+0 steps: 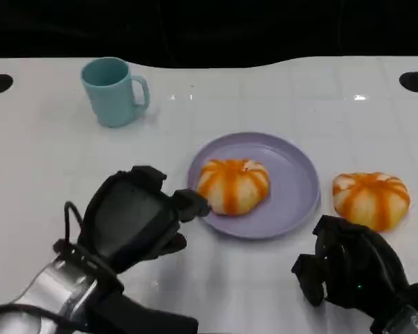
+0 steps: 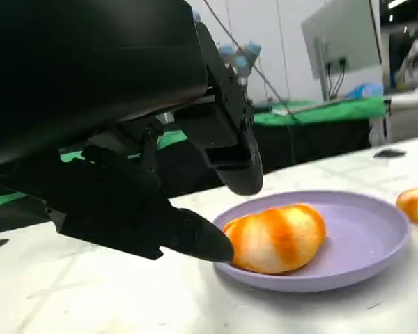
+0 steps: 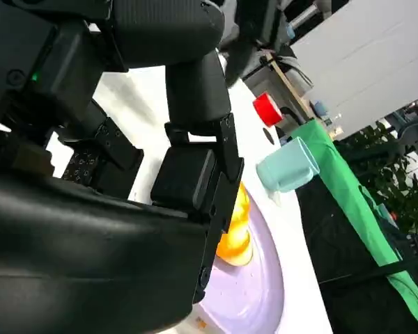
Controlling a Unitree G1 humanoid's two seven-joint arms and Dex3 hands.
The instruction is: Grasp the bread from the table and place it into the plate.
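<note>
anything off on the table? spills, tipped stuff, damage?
Nothing stands out. The mug is upright, one bread sits in the plate, and a second bread lies on the table beside the plate. No spills or damage visible.

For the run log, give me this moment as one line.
bun: on plate | second bun: on table, right of plate | left hand: open, fingertip at plated bun | right hand: open, near second bun
</note>
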